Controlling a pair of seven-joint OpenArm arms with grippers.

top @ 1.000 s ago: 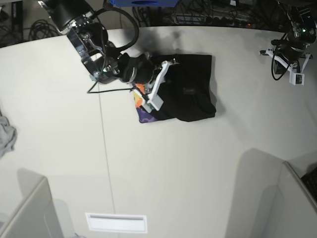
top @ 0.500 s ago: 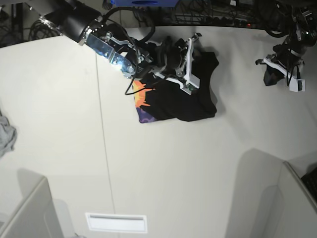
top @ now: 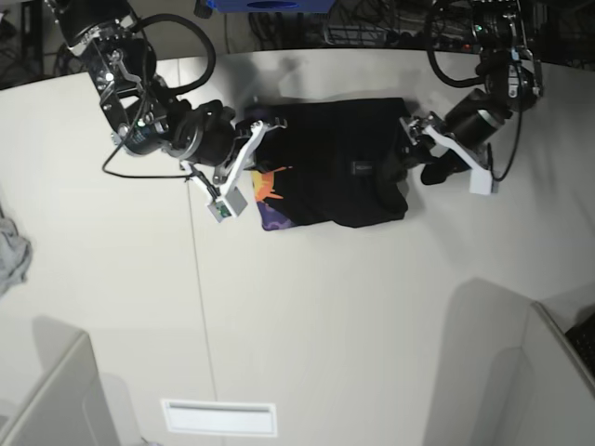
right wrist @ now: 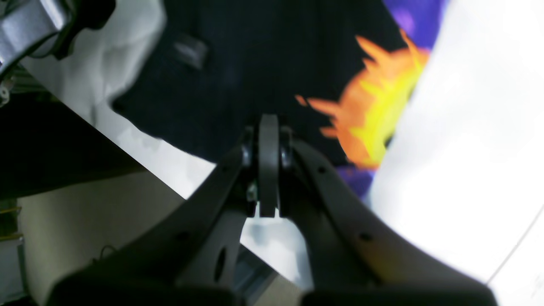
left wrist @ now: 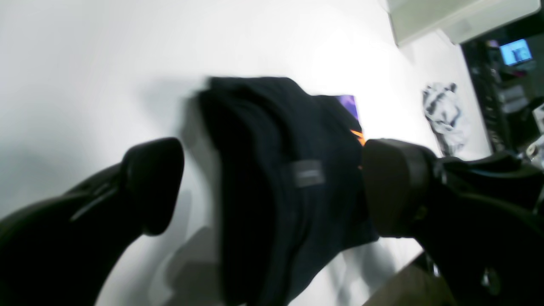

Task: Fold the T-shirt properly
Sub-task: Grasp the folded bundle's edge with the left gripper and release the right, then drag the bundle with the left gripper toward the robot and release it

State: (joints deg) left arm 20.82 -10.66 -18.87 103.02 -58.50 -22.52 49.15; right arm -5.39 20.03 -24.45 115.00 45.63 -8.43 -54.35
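The black T-shirt lies folded in a rough rectangle at the table's middle back, its orange-yellow sun print showing at the left edge. My left gripper is at the shirt's right edge, open. In the left wrist view its fingers stand wide apart on either side of the dark T-shirt. My right gripper is at the shirt's left edge, shut. In the right wrist view the right gripper has its tips pressed together over black fabric, beside the sun print; no fabric looks lifted.
A small light-grey cloth lies at the table's left edge and also shows as a cloth in the left wrist view. A white slot plate sits near the front. Grey partitions rise at the front corners. Cables run behind the table.
My left arm has swung in from the far right to the shirt's right edge, and its jaws have opened. My right gripper has drawn back from over the shirt to its left edge.
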